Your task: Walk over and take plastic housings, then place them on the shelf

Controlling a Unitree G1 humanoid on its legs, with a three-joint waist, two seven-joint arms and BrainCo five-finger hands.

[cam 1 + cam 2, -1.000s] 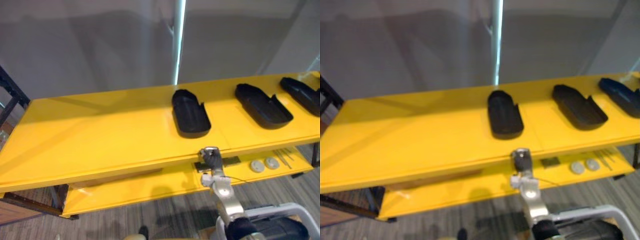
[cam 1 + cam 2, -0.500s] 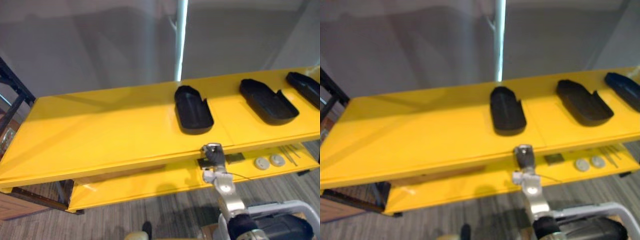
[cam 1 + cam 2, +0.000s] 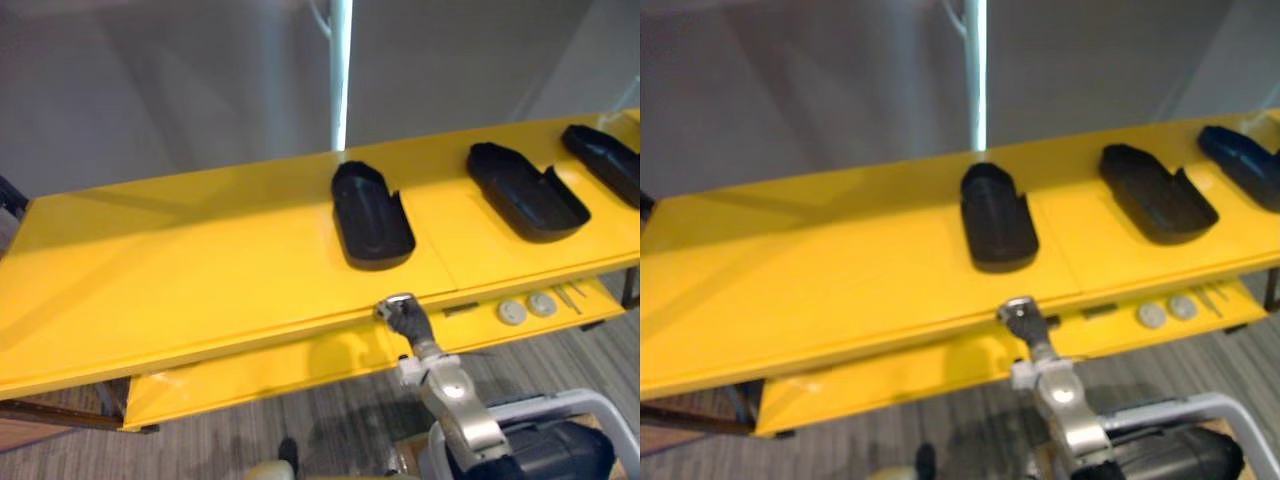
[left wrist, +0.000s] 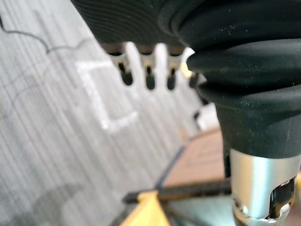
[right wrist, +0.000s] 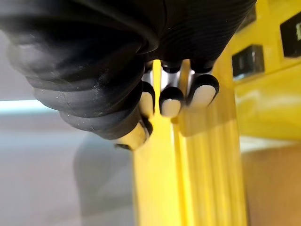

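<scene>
Worktop (image 3: 200,270): yellow; nearest housing (image 3: 371,215) lies centre frame.
Right hand (image 3: 403,318): at the front edge, fingers (image 5: 171,101) curled, empty.
Left hand (image 4: 149,77): hangs slack, empty.
Risk: unopened fingers could shove the nearest housing away.

Matt black plastic housings (image 3: 372,217) lie on a glossy yellow shelf (image 3: 200,270).

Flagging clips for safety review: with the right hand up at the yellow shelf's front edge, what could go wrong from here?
1. The right hand sits right at the front edge of the yellow shelf; reaching forward may knock it against that edge.
2. Its fingers are curled; unless they open, it may shove the nearest plastic housing rather than grasp it.
</scene>
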